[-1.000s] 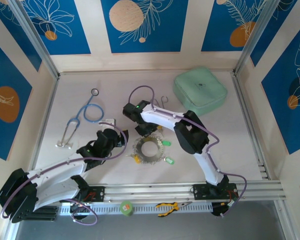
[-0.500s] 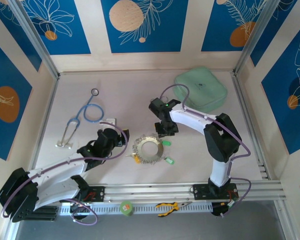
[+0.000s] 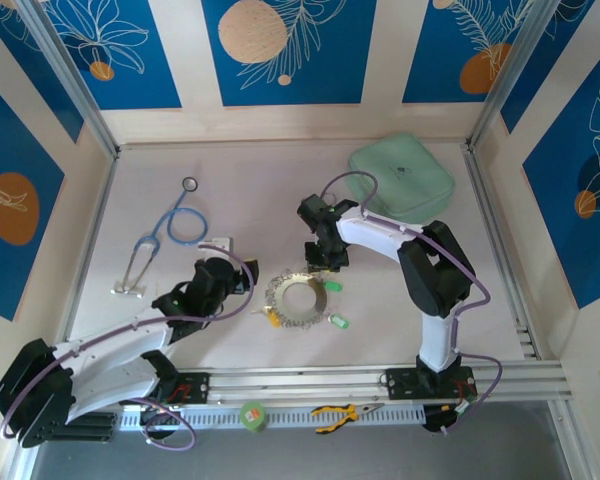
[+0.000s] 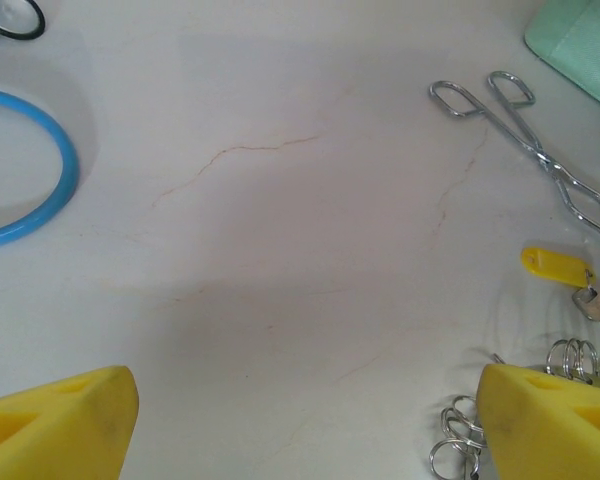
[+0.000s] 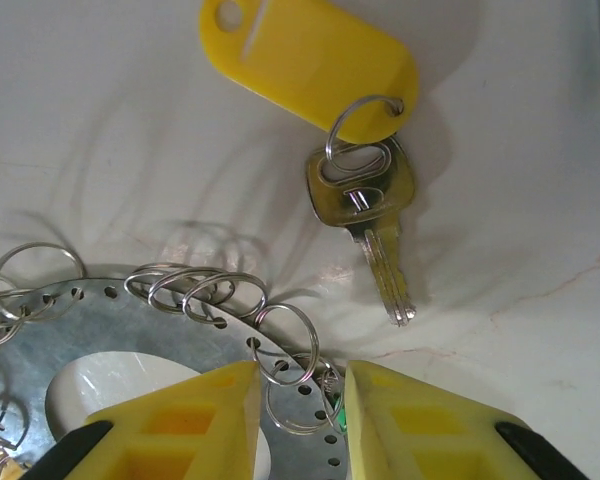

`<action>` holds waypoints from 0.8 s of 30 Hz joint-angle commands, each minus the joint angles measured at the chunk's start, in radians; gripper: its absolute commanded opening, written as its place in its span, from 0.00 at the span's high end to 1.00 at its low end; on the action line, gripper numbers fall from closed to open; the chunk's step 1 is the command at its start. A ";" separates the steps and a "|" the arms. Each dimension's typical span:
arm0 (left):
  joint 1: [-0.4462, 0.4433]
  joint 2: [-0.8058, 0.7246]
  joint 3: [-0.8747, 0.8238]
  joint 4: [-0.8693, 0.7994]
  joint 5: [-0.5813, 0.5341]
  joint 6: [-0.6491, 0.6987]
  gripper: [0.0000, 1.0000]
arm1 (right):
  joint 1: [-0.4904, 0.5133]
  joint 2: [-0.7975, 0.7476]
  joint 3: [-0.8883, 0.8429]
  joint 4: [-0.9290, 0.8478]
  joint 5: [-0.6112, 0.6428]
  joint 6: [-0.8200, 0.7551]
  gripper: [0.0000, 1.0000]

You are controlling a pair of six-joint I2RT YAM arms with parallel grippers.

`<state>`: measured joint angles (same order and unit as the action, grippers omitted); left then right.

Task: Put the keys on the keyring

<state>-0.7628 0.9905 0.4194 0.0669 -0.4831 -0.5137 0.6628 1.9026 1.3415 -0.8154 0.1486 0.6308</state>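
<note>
The left claw point(image 4: 305, 420) is hovering wide open over the pale table point(image 4: 280, 220), while the right claw point(image 5: 300, 400), narrowly parted, is straddling a small split ring point(image 5: 288, 372) on the large silvery perforated metal keyring point(image 5: 90, 315) (gripping or not, I cannot tell), just beside a small metal key with a yellow plastic tag point(image 5: 365, 195).

The table point(image 3: 250, 170) is a pale, off-white slab with faint brownish hairline cracks point(image 4: 242, 149), evenly lit, with soft shadows. Cream walls point(image 3: 185, 60) close its far, left and right edges, hung with blue panels point(image 3: 280, 50) printed with white leaf outlines and orange discs. Aluminium posts point(image 3: 72, 82) rise at the far corners, and a slotted aluminium rail point(image 3: 300, 378) runs along the near edge.
</note>
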 commanded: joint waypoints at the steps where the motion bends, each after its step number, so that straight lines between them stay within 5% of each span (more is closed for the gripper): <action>1: 0.009 -0.017 -0.021 0.007 0.002 0.024 0.13 | -0.009 0.001 -0.007 -0.001 -0.037 0.029 0.71; 24: 0.009 -0.017 -0.017 0.003 -0.002 0.029 0.14 | -0.030 0.047 -0.038 0.068 -0.115 0.052 0.75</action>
<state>-0.7628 0.9844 0.4046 0.0666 -0.4801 -0.4957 0.6407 1.9373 1.3094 -0.7662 0.0830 0.6647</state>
